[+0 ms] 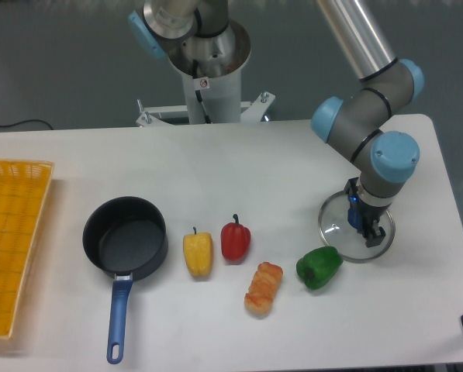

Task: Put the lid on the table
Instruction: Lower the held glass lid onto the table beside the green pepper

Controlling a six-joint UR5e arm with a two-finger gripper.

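The lid (357,226) is lying flat, knob up, near the counter's (278,163) right edge, just beside a green pepper (319,266). The pot (126,237) is sitting open, nothing showing inside it, handle pointing toward the front edge. At the left edge a tray (12,240) is holding something orange, mostly cut off. The fingers (364,222) are pointing down, pinching the lid's knob.

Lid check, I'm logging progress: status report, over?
Gripper down at the lid's knob, jaw state unclear. Lid on the table, right side. Green pepper close by its front edge.
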